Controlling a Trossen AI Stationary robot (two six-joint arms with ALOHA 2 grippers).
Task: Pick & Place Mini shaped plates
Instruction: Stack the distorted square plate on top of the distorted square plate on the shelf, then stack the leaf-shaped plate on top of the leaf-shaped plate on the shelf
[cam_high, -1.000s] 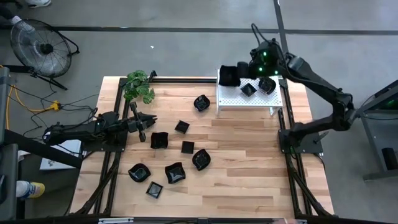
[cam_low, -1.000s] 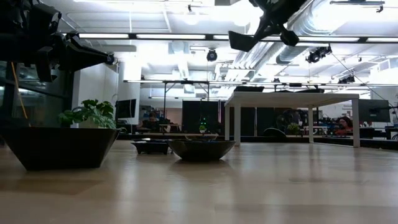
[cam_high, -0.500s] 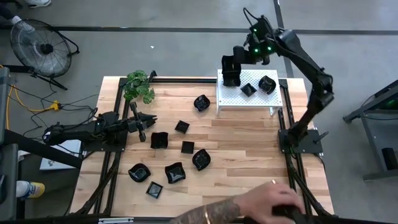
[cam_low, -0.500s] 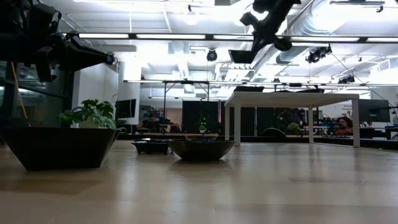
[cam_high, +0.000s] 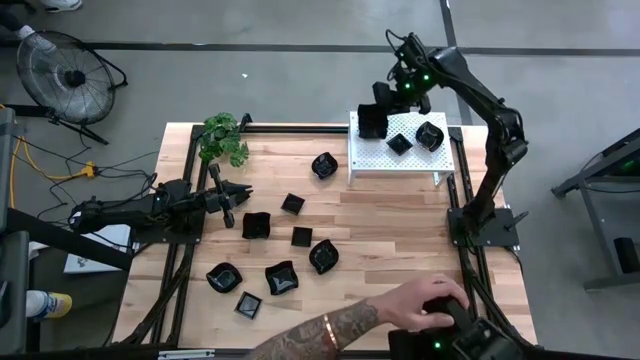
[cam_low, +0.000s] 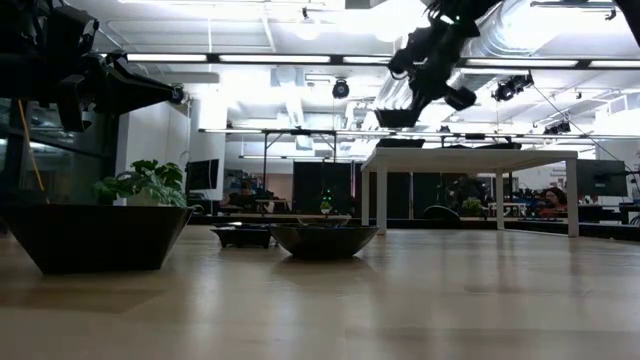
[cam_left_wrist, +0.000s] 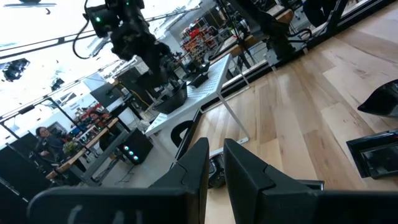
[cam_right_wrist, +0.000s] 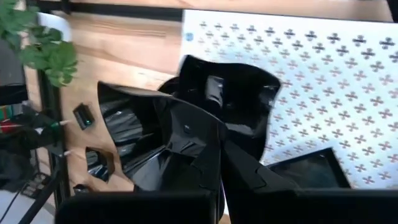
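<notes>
Several mini shaped plates, glossy and black, lie scattered on the wooden table (cam_high: 400, 260), among them one (cam_high: 324, 165) near the rack and one (cam_high: 281, 278) near the front. Three more plates (cam_high: 399, 144) (cam_high: 430, 135) rest on the white perforated rack (cam_high: 400, 165). My right gripper (cam_high: 388, 103) is shut on a wavy plate (cam_high: 372, 122) (cam_right_wrist: 236, 99) (cam_low: 397, 117) and holds it above the rack's back left corner. My left gripper (cam_high: 235, 200) (cam_left_wrist: 216, 146) waits at the table's left side, a narrow gap between its fingers, nothing in it.
A potted plant (cam_high: 222, 135) stands at the back left corner. A person's tattooed forearm and hand (cam_high: 400, 312) reach in over the front edge at the right. Black frame rails run along both table sides. A fan (cam_high: 65, 75) stands on the floor.
My right arm has swung back and lowered its plate toward the rack's back left corner. A person's hand has come in over the front edge. The left arm has not moved.
</notes>
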